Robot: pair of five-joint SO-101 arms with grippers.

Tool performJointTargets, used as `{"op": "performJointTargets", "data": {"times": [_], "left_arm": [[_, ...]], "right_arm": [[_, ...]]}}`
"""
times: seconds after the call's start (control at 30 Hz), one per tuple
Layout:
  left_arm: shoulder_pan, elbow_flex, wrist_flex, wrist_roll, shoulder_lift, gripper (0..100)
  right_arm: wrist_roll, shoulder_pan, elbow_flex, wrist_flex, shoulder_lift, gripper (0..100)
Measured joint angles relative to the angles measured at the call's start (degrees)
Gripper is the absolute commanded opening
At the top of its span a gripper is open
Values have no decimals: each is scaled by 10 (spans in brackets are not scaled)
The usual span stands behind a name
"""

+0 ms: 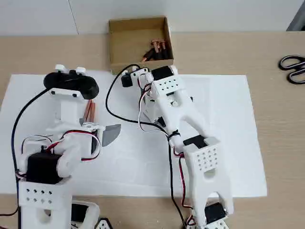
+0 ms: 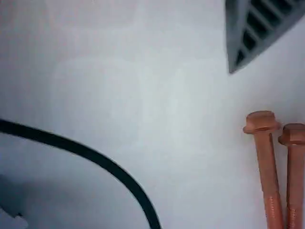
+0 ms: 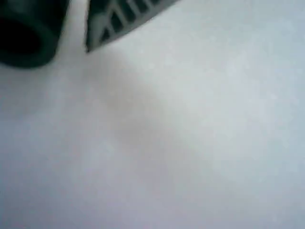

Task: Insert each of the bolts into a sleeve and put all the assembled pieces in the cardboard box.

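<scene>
Two copper bolts [image 1: 89, 110] lie side by side on the white sheet, just beyond my left gripper [image 1: 101, 131]. It stands open, its grey finger [image 1: 112, 134] spread to one side. In the left wrist view the bolts [image 2: 274, 171] lie heads up near that ribbed finger [image 2: 257, 33]. A black sleeve [image 3: 26, 33] rests on the sheet close beside a grey ribbed part of my right gripper [image 3: 124, 19]. The right arm [image 1: 167, 93] stretches toward the cardboard box [image 1: 125, 47], which holds several copper and black pieces [image 1: 157, 51] in its right corner.
A white sheet [image 1: 228, 143] covers the middle of the wooden table. A black cable [image 1: 108, 102] loops over the sheet between the arms and crosses the left wrist view as the cable [image 2: 95, 157]. Scissors [image 1: 294, 68] lie at the far right edge.
</scene>
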Motion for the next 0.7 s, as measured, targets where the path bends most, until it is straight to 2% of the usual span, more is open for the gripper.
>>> {"op": "performJointTargets", "data": {"times": [0.27,0.47,0.7], "left_arm": [[0,0,0,0,0,314],[0,0,0,0,0,314],[0,0,0,0,0,314]], "right_arm": [[1,1,0,11,3,162],[1,6,-4,11,4,1],[1,9,-6,11,7,7]]}}
